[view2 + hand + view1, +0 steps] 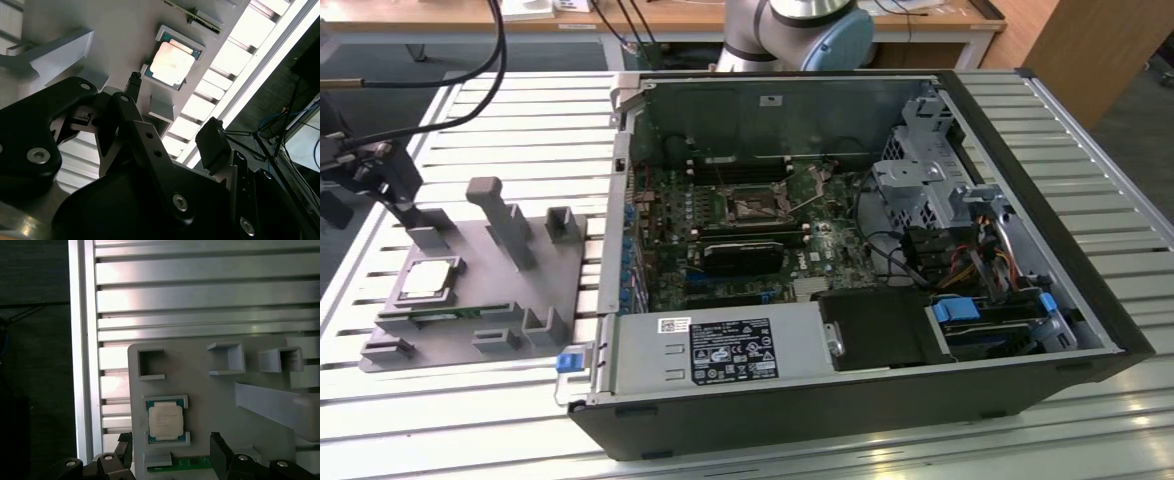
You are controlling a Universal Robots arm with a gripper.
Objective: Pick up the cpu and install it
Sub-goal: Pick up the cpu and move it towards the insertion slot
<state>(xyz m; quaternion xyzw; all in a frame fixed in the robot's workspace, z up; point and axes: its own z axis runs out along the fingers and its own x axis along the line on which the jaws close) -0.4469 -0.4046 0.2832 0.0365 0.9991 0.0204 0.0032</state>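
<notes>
Silver-topped square cpu (165, 421) in grey holder (210, 405)

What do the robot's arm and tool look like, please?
The arm is rounded silver-grey metal with a pale blue joint cap. The tool is matte black, built of angular linked plates with silver screw heads. In the exterior view, black cables trail beside it.
</notes>
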